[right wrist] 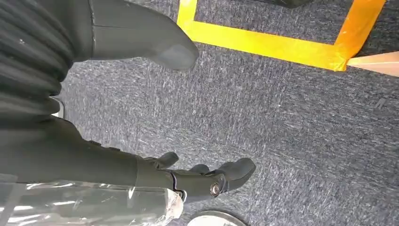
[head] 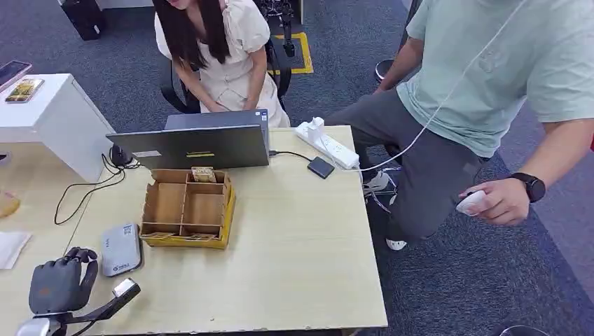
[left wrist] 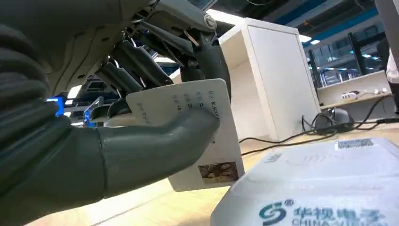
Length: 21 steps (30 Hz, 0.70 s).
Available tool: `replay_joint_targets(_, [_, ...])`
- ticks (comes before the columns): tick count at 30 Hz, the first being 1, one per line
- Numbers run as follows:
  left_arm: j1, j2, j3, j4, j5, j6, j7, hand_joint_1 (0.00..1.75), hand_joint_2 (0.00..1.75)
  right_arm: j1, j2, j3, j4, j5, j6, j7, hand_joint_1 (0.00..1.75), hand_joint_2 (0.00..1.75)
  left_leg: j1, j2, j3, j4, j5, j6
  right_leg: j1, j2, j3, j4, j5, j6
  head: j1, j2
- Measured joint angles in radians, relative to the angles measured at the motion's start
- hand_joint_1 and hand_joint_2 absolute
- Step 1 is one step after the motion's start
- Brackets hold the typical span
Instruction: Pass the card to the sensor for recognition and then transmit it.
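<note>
While left hand (head: 59,283) pinches card (left wrist: 188,132) between thumb and fingers, card hangs just beside grey sensor (head: 120,248) near table (head: 294,266) front-left corner. Right hand (right wrist: 155,108) over carpet, fingers apart, holding nothing.

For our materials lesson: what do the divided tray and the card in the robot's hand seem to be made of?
Divided tray: likely corrugated cardboard, matte brown, with thin folded walls. Card, held by the left hand: probably plastic, smooth white, stiff and flat, with printed text.
</note>
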Motion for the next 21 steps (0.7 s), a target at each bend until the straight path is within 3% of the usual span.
replay_joint_targets(21, [0.001, -0.047, 0.005, -0.015, 0.169, 0.0, -0.081, 1.75, 1.75, 0.0, 0.002, -0.016, 0.0, 0.021, 0.0, 0.001, 0.0, 1.75, 0.0, 0.0, 0.0, 0.0, 0.0, 0.0, 0.0, 0.0, 0.0, 0.0, 0.0, 0.0, 0.0, 0.0])
